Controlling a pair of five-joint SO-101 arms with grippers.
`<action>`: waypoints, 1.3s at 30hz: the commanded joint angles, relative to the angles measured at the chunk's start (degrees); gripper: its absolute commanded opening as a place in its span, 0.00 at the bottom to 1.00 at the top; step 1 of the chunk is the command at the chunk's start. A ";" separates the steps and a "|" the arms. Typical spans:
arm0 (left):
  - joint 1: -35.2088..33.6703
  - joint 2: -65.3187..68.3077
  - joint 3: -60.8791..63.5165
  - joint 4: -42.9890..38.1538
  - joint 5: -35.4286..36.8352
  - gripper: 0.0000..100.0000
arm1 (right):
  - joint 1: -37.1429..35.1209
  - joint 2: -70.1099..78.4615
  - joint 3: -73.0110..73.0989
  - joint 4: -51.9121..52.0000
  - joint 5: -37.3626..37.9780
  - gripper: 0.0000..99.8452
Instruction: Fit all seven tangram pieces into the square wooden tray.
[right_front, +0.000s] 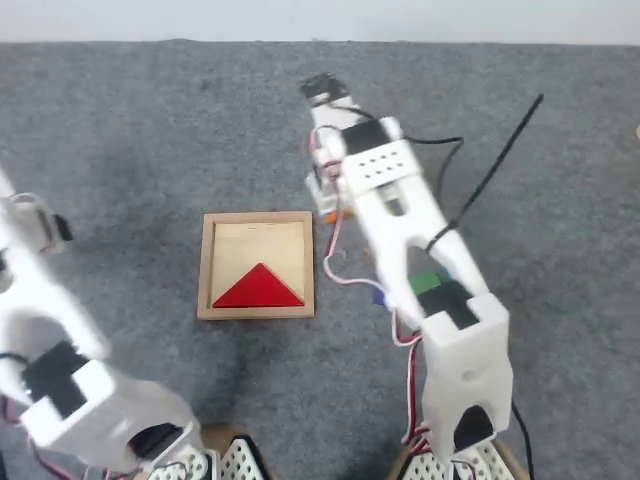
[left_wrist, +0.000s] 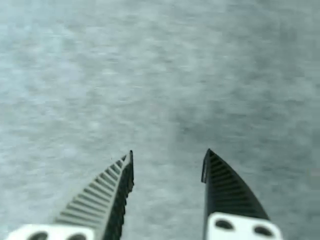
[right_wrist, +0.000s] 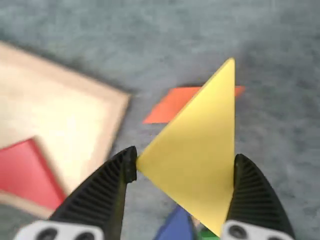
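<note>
— Where does the square wooden tray (right_front: 206, 266) sit, and what lies in it?

— It lies flat on the grey bench (right_front: 150, 130). One red triangle (right_front: 259, 288) lies inside it, its long side along the tray edge nearest the arm bases and its tip pointing at the tray's middle.

— And the other pieces?

— A yellow triangle (right_wrist: 197, 160) is gripped in the right hand (right_wrist: 185, 159), just off the tray's side, one corner against one finger and its long side against the other. An orange piece (right_wrist: 172, 102) lies on the bench near the tray's far corner on that side. A blue piece (right_wrist: 177, 227) and a green piece (right_front: 428, 281) lie farther out from the tray, partly under the right arm.

— The left hand (left_wrist: 169, 152)?

— Part open, holding nothing, over bare bench well apart from the tray.
</note>
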 joint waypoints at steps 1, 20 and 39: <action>-3.78 -2.46 -3.38 0.35 -2.55 0.22 | -5.93 -4.35 -0.88 1.45 0.70 0.21; -12.31 17.05 -19.74 3.96 -7.47 0.22 | -18.68 -4.26 5.89 -6.02 -1.67 0.21; -2.64 16.53 -19.56 10.37 -7.30 0.22 | -15.52 4.44 5.54 -14.37 -24.00 0.21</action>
